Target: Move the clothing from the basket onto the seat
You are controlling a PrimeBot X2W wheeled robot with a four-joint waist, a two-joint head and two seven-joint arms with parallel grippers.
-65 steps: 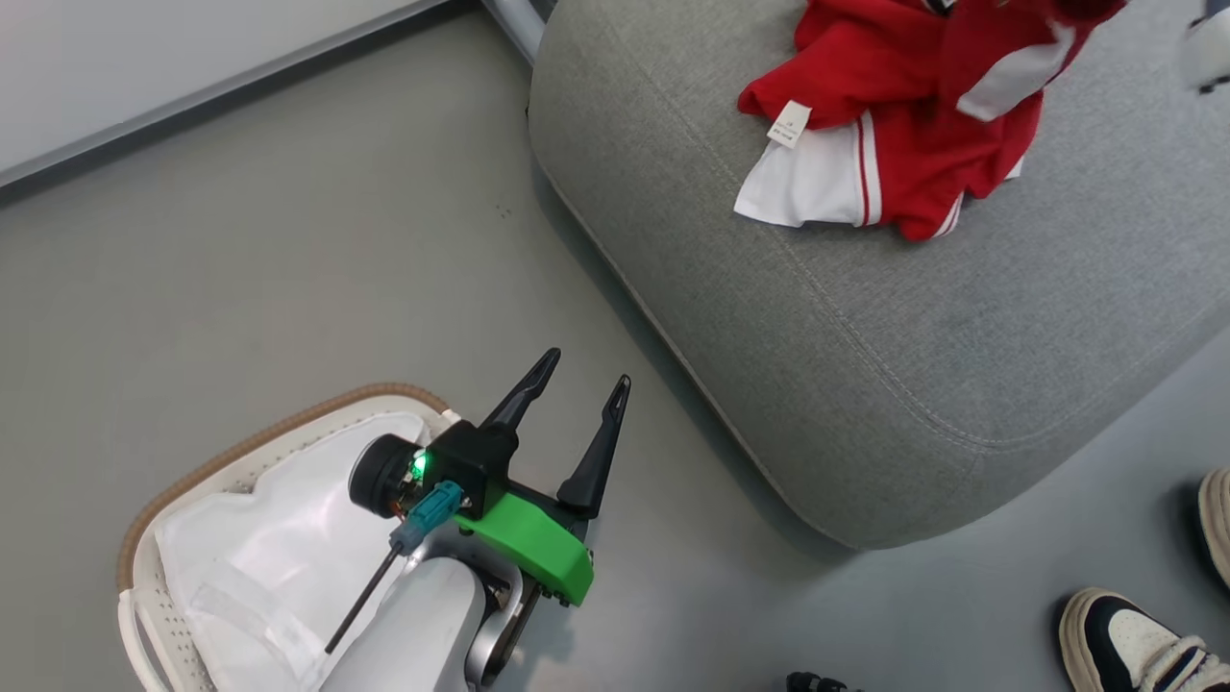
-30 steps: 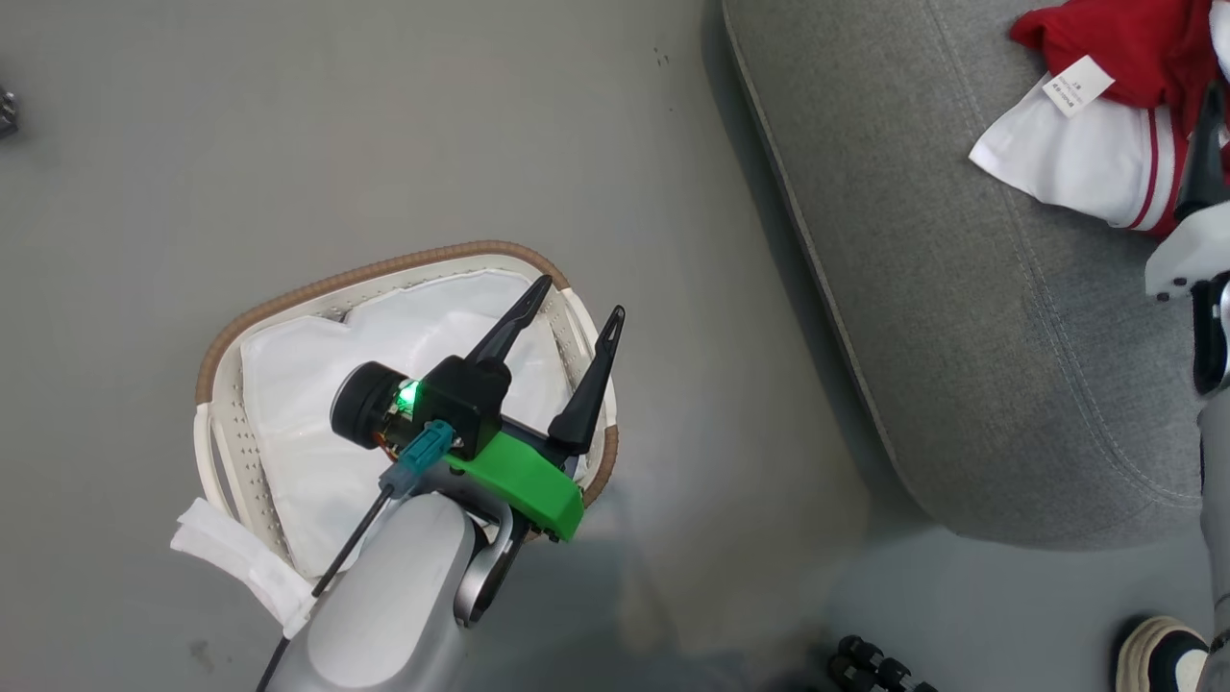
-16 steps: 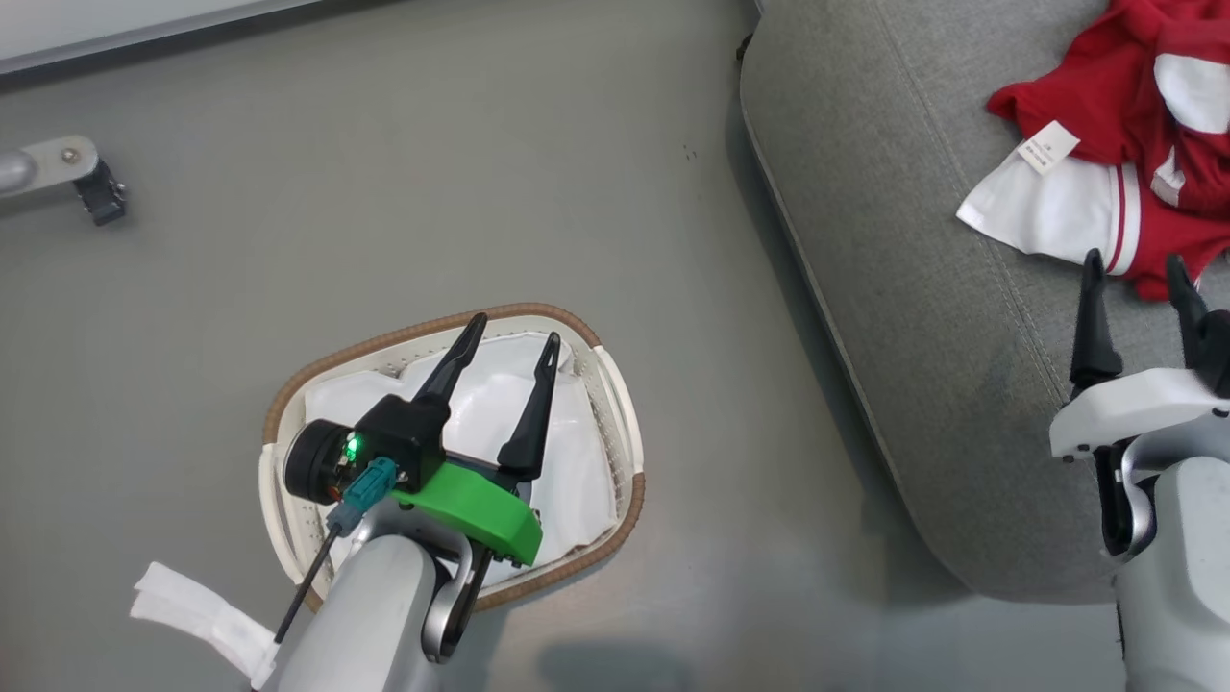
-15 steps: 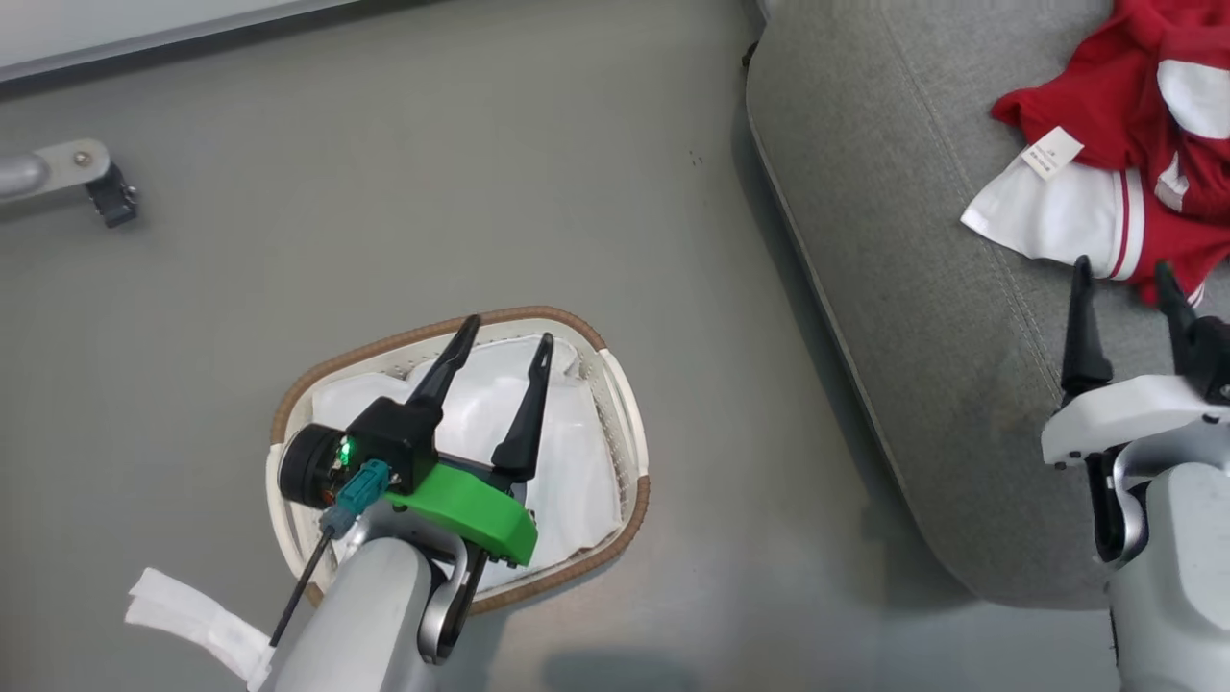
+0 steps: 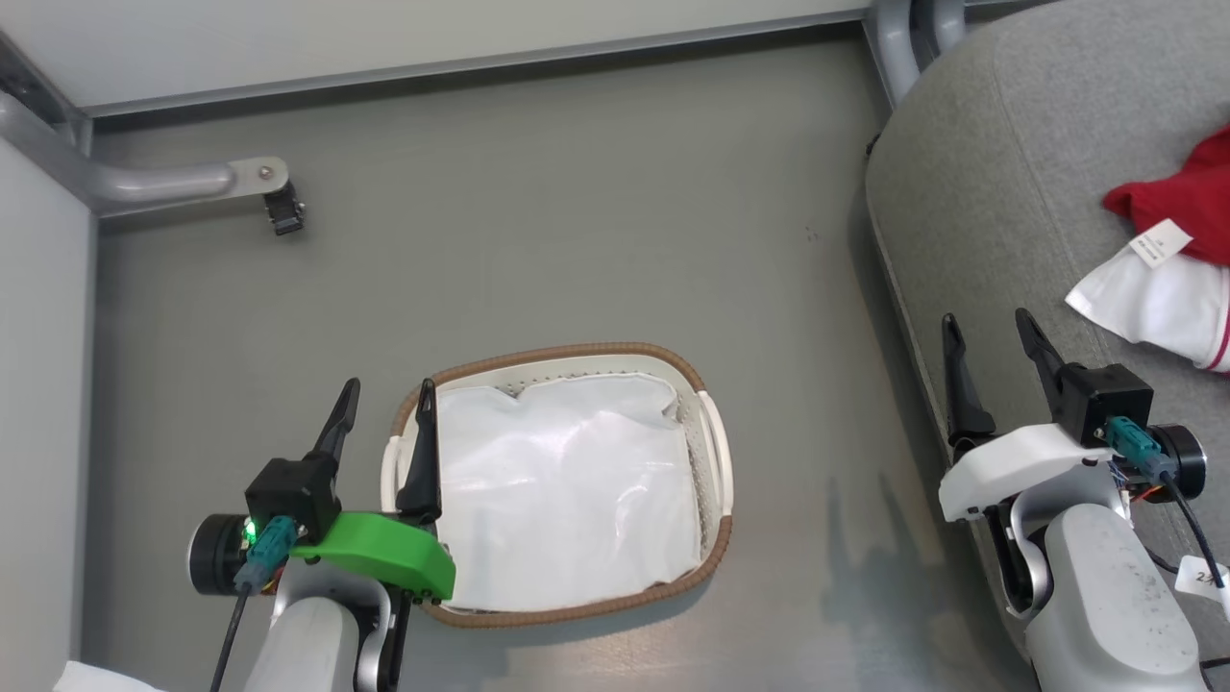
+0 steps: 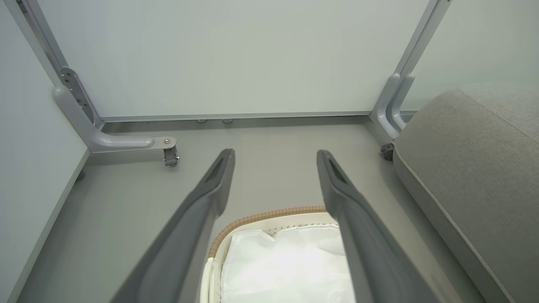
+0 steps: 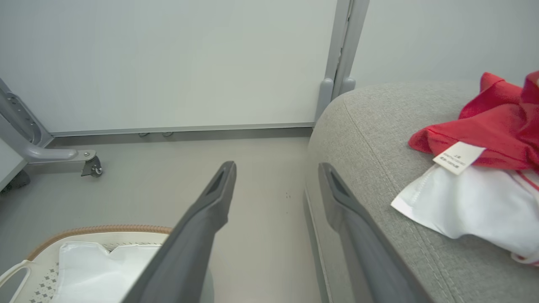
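The red and white clothing (image 5: 1177, 252) lies bunched on the grey seat (image 5: 980, 173) at the right edge of the head view, its small white tag showing; the right wrist view has the clothing (image 7: 484, 168) on the seat (image 7: 370, 126) too. The white basket (image 5: 716, 452) with a brown rim stands on the floor, holding just its white liner (image 5: 567, 490). My left gripper (image 5: 386, 396) hovers open over the basket's left rim, holding nothing. My right gripper (image 5: 987, 324) is open and empty above the seat's left edge, short of the clothing.
A grey metal frame leg with a small caster (image 5: 283, 207) stands on the floor at the back left. White wall panels (image 6: 227, 54) close off the back and left. Another frame post (image 5: 898, 34) rises beside the seat's back corner.
The head camera has swung, so the basket now sits central and the seat has slid right. Both arms now rest low at the view's sides; the left gripper is off the basket's middle.
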